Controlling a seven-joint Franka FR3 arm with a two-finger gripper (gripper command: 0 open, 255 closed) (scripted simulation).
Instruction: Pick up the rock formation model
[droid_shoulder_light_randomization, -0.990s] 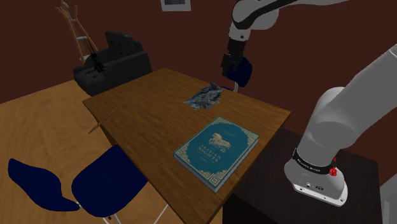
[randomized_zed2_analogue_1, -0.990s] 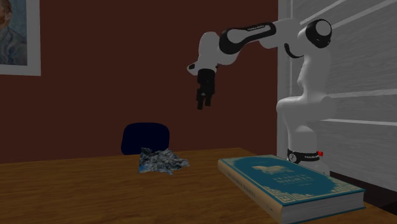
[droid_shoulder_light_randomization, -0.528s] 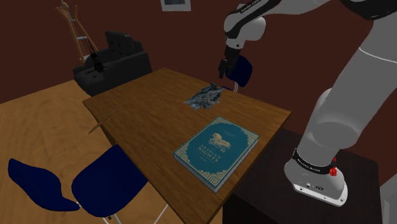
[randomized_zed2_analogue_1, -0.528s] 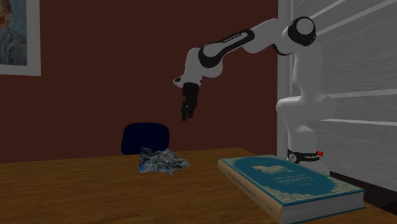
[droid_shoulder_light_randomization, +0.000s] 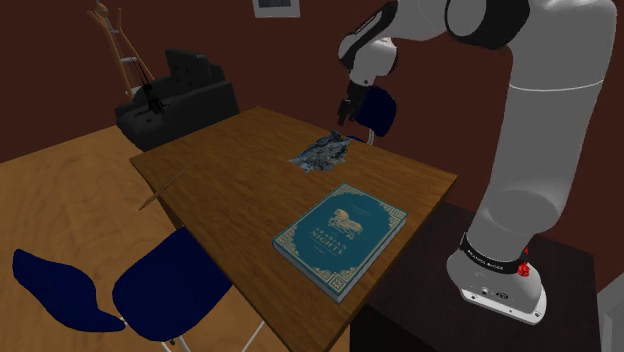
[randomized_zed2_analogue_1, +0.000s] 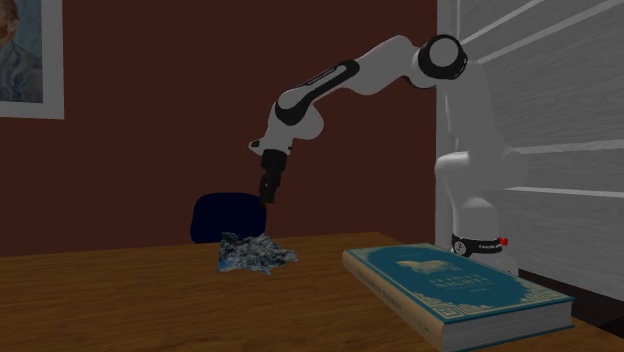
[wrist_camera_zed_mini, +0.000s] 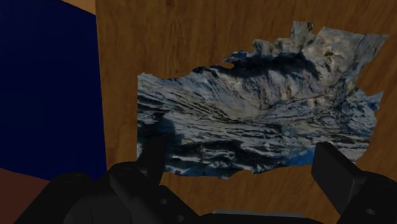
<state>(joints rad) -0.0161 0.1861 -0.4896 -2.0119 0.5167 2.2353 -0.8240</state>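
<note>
Claw (droid_shoulder_light_randomization: 343, 112) hangs over the rock model (droid_shoulder_light_randomization: 322, 152), fingers spread wide, gripping nothing. The rock model lies on the table (droid_shoulder_light_randomization: 225, 170) just below the claw, not touching it, near the blue chair (droid_shoulder_light_randomization: 378, 108).

In the shoulder view the top edge cut off the framed picture (droid_shoulder_light_randomization: 277, 5) on the wall and the highest part of the arm (droid_shoulder_light_randomization: 540, 100). The bottom edge cut the near blue chair (droid_shoulder_light_randomization: 165, 295) and the stand (droid_shoulder_light_randomization: 425, 290). We could not tell whether the dark bulky thing (droid_shoulder_light_randomization: 180, 95) on the floor was an armchair or a sofa.

In the second exterior view the left edge cut the portrait (randomized_zed2_analogue_1: 25, 50). The bottom edge clipped the near corner of the book (randomized_zed2_analogue_1: 455, 290), which hid the arm's foot, and its cover lettering was too small to read.

In the wrist view the fingers (wrist_camera_zed_mini: 336, 170) of the gripper (wrist_camera_zed_mini: 245, 162) covered the lower edge of the rock formation model (wrist_camera_zed_mini: 254, 114).
</note>
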